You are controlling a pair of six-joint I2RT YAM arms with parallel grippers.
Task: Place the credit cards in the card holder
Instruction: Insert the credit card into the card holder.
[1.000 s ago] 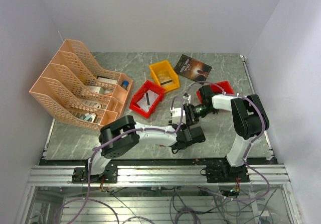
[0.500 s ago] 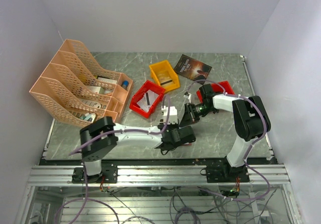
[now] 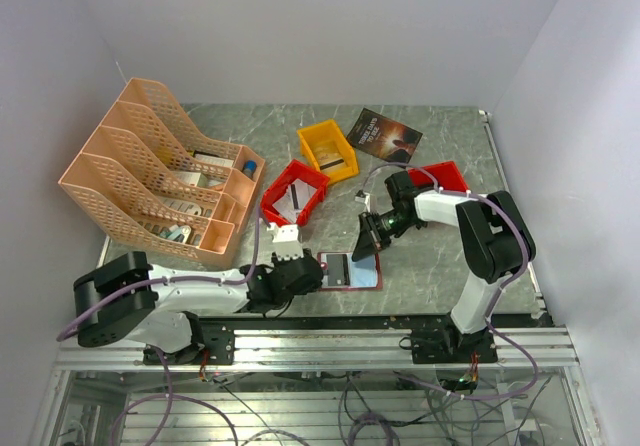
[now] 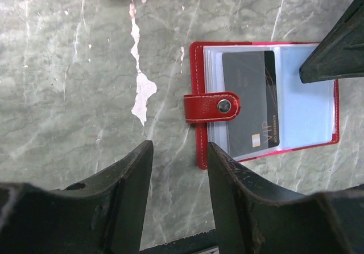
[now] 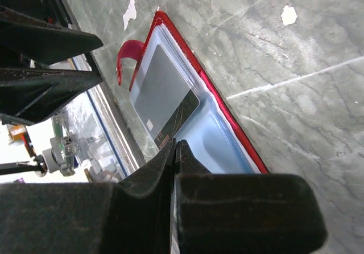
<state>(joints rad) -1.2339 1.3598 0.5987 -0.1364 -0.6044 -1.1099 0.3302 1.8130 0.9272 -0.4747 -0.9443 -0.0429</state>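
The dark-red card holder [image 3: 352,271] lies open on the marble table near the front edge. In the left wrist view the card holder [image 4: 318,111] shows pale blue pockets, a dark card [image 4: 250,100] in its left pocket and the snap tab [image 4: 213,107] folded over that edge. My left gripper [image 4: 179,168] is open and empty, just left of the holder [image 3: 318,270]. My right gripper [image 5: 177,146] is shut, its tip just above the holder's blue pocket [image 5: 219,140], beside the dark card [image 5: 162,94]; it also shows in the top view [image 3: 362,252]. A pale card [image 3: 297,198] stands in the left red bin.
An orange file organizer [image 3: 160,171] fills the left side. A red bin [image 3: 292,196] and a yellow bin [image 3: 327,150] sit mid-table, another red bin [image 3: 447,174] behind the right arm. A dark booklet [image 3: 385,134] lies at the back.
My left arm has swung left and drawn its gripper off the card holder, which now lies uncovered. My right gripper has moved down toward the holder's right pocket.
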